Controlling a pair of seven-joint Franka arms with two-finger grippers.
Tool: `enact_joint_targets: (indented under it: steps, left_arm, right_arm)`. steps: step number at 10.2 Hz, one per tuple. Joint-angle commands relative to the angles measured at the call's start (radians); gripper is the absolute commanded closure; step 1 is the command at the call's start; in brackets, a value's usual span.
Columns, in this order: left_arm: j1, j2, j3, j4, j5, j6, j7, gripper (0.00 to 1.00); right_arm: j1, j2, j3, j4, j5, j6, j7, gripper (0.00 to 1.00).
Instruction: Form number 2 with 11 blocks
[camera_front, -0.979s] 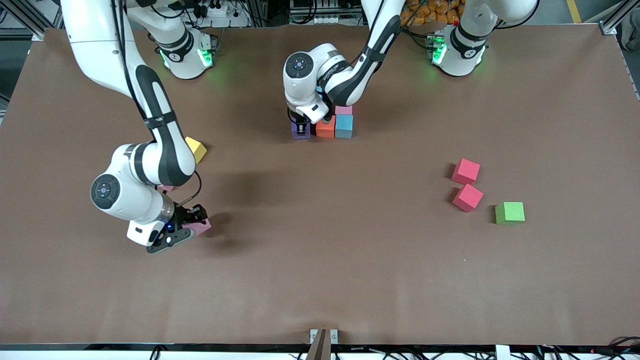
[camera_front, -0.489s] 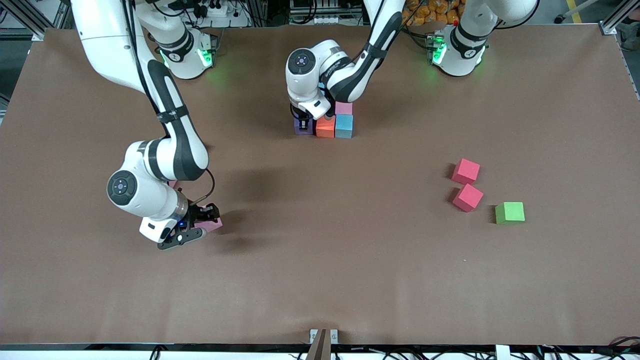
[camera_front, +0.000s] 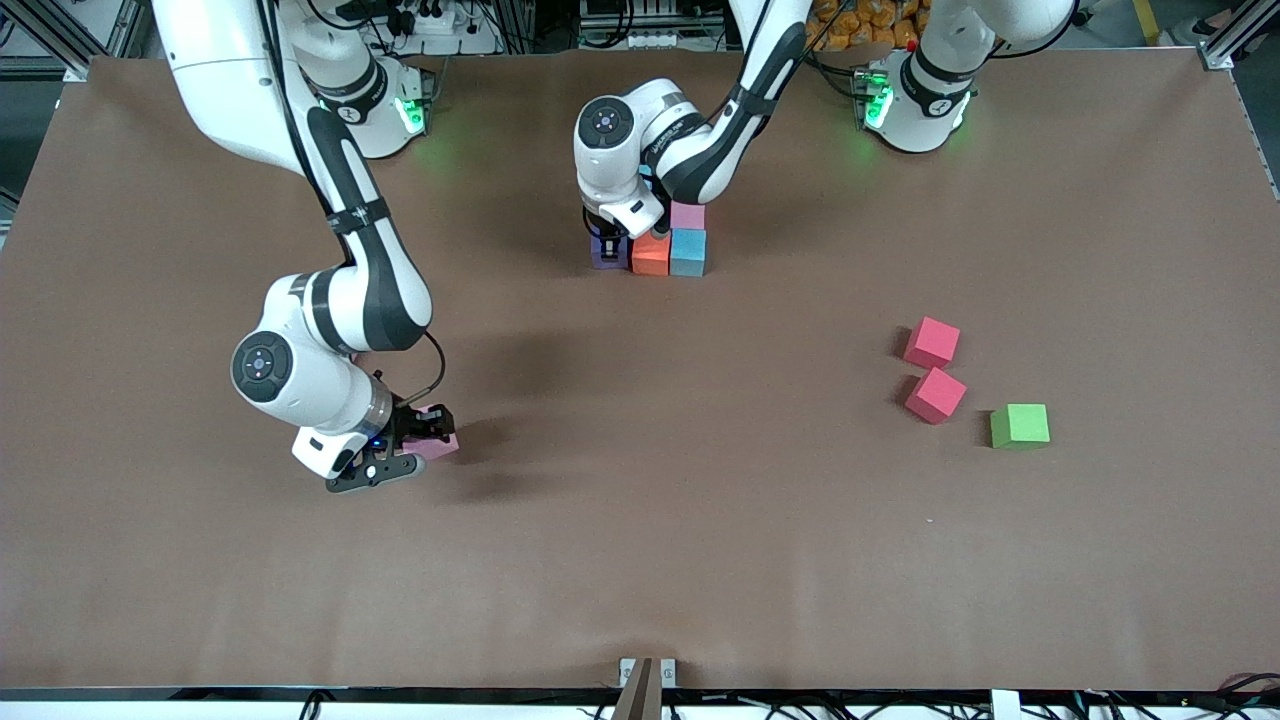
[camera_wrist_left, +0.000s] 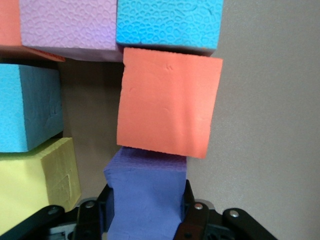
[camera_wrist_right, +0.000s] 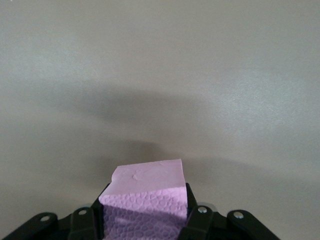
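Currently mid-build, with only part of the number 2 (camera_front: 660, 245) laid out on the table (camera_front: 700, 560), close to the robots' bases.

In hand: setting a purple block (camera_front: 603, 256) down beside an orange block (camera_front: 651, 256) in the row nearest the front camera, with a light blue block (camera_front: 688, 252) on the orange one's other flank. Clamped shut on that purple block (camera_wrist_left: 145, 185) from both sides: the left gripper (camera_front: 612, 240), low at the figure. From the left wrist view, purple pressed against the orange block (camera_wrist_left: 167, 105) and sitting slightly askew, a yellow block (camera_wrist_left: 35, 185) just beside it.

Meanwhile, closed on a pink block (camera_front: 440, 444): the right gripper (camera_front: 418, 442), over bare table toward the right arm's end, well apart from the figure. In the right wrist view, only that pink block (camera_wrist_right: 145, 192) between the jaws, with shadowed table underneath.

Lying loose toward the left arm's end: two red blocks (camera_front: 932, 342) (camera_front: 936, 394) near each other, and a green cube (camera_front: 1019, 425) not needed for the digit.

Likely next: squaring the purple block flush with its neighbour, letting go and lifting straight up so as not to nudge the row; then carrying the pink block across to the figure. Probably over halfway to done, judging by the blocks already placed.
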Motion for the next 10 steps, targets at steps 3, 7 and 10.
enact_joint_targets:
  steps: [3, 7, 10]
  left_arm:
    - [0.008, -0.023, 0.001, -0.038, -0.001, 0.054, 0.010, 0.72]
    - [0.008, -0.020, 0.001, -0.041, -0.001, 0.071, 0.009, 0.73]
    - [0.006, -0.026, 0.001, -0.070, -0.001, 0.086, 0.009, 0.73]
  right_arm:
    - [0.071, -0.067, -0.009, -0.041, -0.008, -0.026, 0.189, 0.84]
    - [0.143, -0.119, -0.008, -0.130, -0.008, -0.005, 0.314, 0.86]
    - [0.214, -0.163, -0.008, -0.233, -0.008, 0.063, 0.402, 0.86]
